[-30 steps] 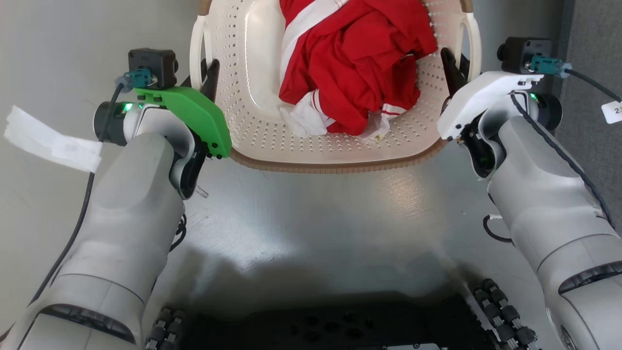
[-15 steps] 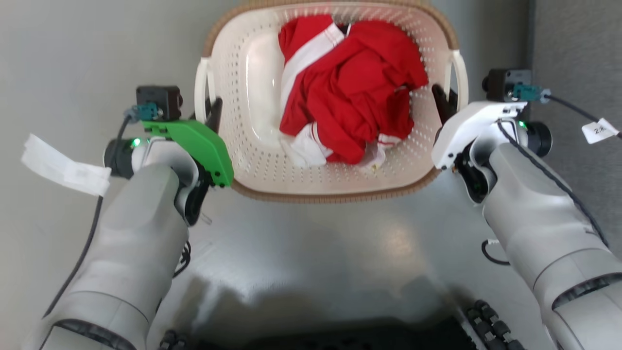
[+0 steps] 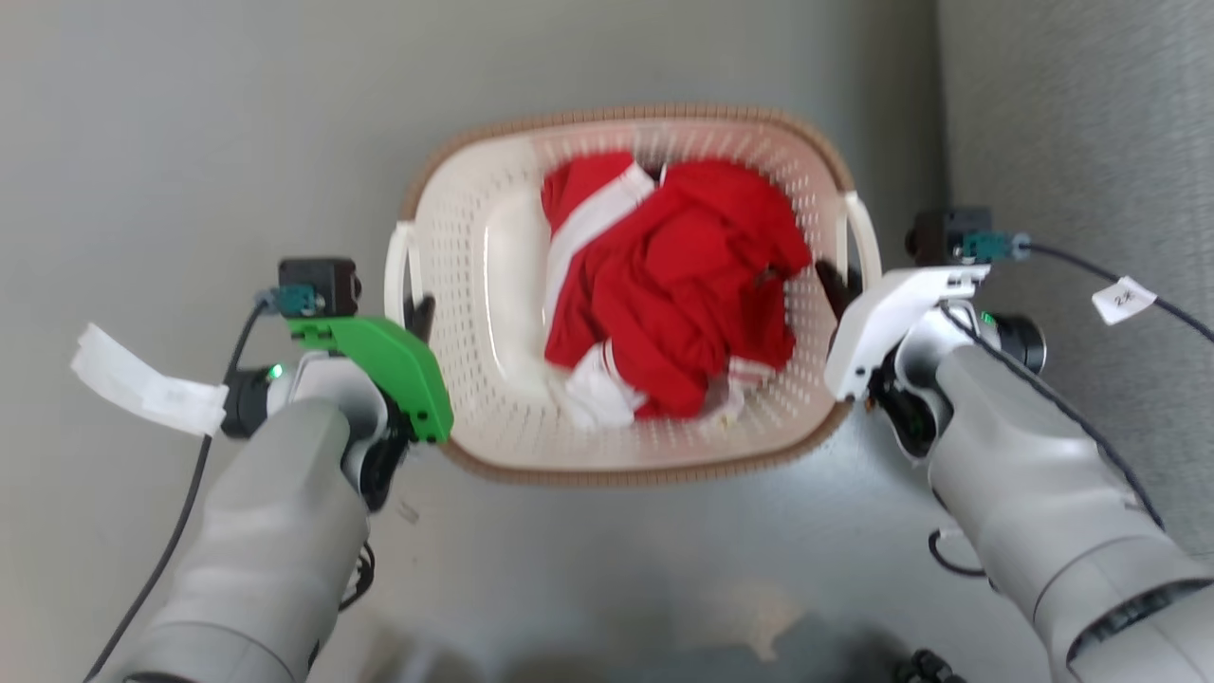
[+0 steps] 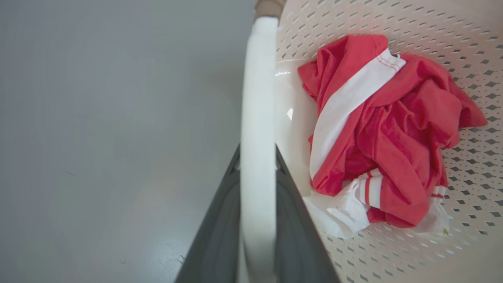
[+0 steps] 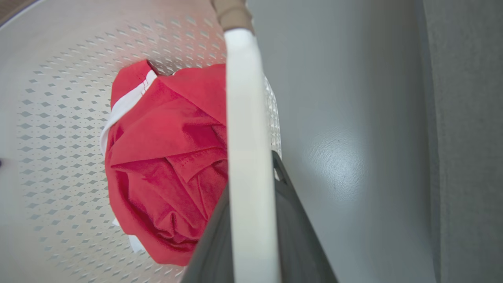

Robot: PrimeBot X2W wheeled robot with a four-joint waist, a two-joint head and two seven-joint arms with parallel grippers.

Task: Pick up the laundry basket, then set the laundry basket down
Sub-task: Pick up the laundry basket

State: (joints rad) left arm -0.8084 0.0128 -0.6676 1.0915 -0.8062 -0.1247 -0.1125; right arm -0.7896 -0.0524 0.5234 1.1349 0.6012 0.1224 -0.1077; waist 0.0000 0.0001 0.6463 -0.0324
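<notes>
Ahead of the robot in the head view, the laundry basket (image 3: 626, 472) lies over the grey floor (image 3: 616, 579) with its long axis running left to right and a red-and-white garment (image 3: 683, 294) heaped inside. The left gripper (image 3: 417, 318) is at the left handle (image 3: 395, 270) and the right gripper (image 3: 836, 285) is at the right handle (image 3: 865, 237). The basket spans the gap between them, with each arm equally near its own end. Left wrist view: the white handle bar runs straight up between the two dark fingers (image 4: 214, 239), which press it from both sides, with the basket wall to the right. Right wrist view: same finding, fingers (image 5: 300, 239) clamped about the handle bar, with the basket wall to the left. Whether the base touches the floor cannot be told. Assessment: any coming move, up or down, depends on both ends travelling level, since the load is held between two end grips.
</notes>
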